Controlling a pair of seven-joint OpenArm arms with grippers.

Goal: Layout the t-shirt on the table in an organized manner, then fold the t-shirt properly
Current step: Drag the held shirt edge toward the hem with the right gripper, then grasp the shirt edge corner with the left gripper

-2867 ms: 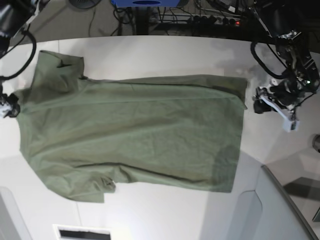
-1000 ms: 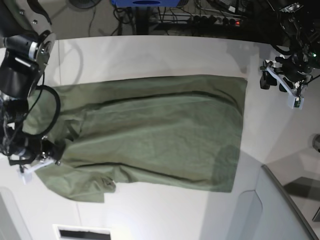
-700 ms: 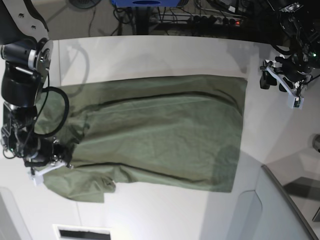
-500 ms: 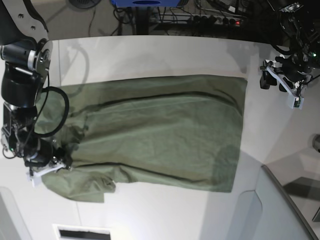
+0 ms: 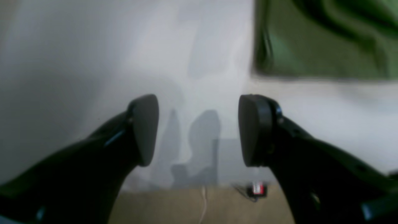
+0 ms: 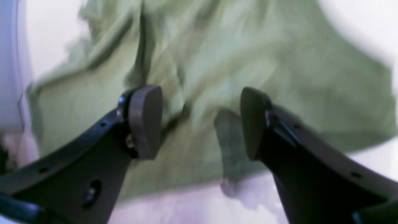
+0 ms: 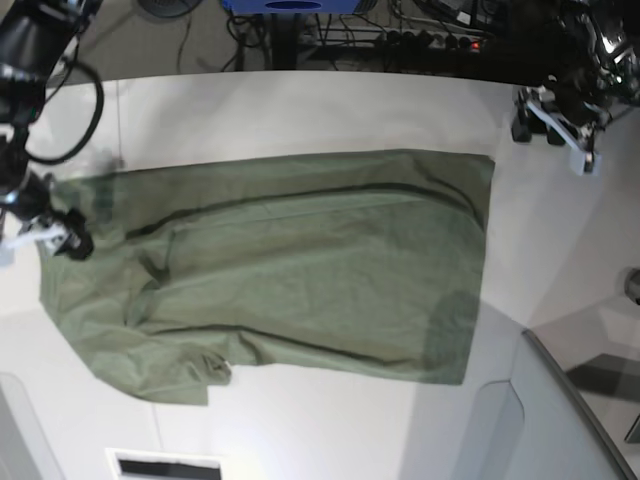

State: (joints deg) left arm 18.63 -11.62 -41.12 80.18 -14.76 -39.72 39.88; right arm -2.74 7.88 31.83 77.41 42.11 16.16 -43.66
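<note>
Olive-green t-shirt [image 7: 290, 265] lies long across the table [image 7: 300, 110], collar end beneath the gaping, empty right gripper [image 6: 199, 121]; the left gripper [image 5: 199, 129], also parted, hovers off its hem corner.

The base view looks straight down from high above and takes in most of the tabletop [image 7: 300, 110]. Each wrist view sits just behind its own fingers and looks forward, low and close. The left wrist view [image 5: 146, 130] shares the bare tabletop and a t-shirt [image 5: 326, 40] corner with the base view; the right wrist view shares the shirt's left end.
</note>
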